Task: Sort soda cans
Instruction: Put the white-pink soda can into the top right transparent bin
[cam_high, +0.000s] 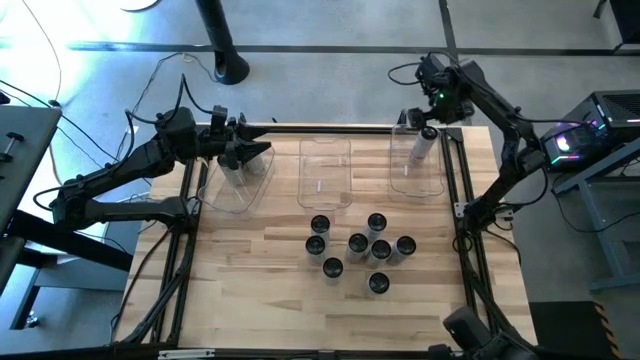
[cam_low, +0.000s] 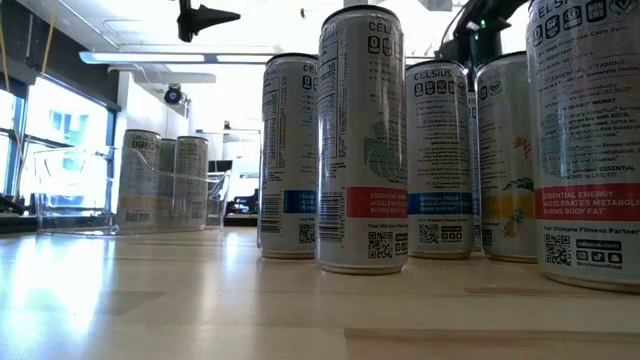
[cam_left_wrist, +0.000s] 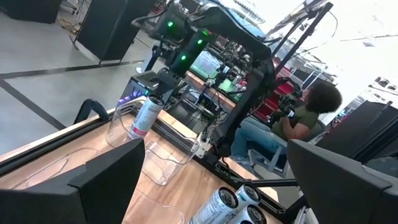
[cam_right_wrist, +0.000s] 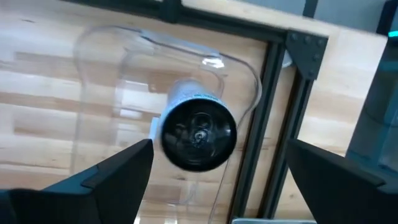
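right gripper (cam_high: 432, 122) jaws apart above can (cam_right_wrist: 198, 132) in right bin (cam_high: 400, 172) | left gripper (cam_high: 255, 152) jaws apart over left bin (cam_high: 236, 196)

Right gripper (cam_right_wrist: 214, 171) jaws spread wide with nothing clamped between them, one soda can (cam_right_wrist: 198, 129) seen top-on between the fingers (cam_right_wrist: 118, 171), standing inside a clear bin (cam_right_wrist: 99, 68) on the wood table (cam_right_wrist: 37, 81), black frame rail (cam_right_wrist: 264, 124) at the can's 3 o'clock.
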